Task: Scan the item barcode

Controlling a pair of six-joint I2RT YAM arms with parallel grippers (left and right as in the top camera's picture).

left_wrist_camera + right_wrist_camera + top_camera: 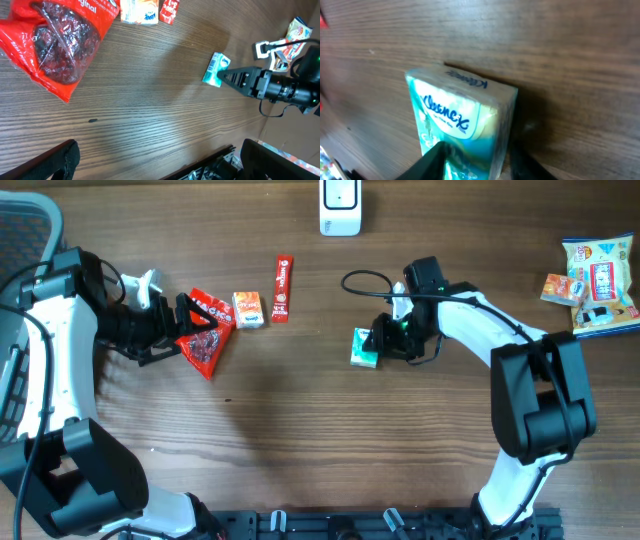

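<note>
Tissue pack (460, 115) lies between the fingers of the right gripper (476, 161) (on the table (570, 50)); clamped or not, I cannot tell.

Light: even, from above, moderately bright. Shadows: soft and short, darkest beside the pack (364, 348). Glare: faint sheen on the surface (300, 420) and on the red bag (55, 45). Overhead: sharp. Left wrist: sharp, edges slightly bowed. Right wrist: very close, blurred throughout; pack lettering soft.
</note>
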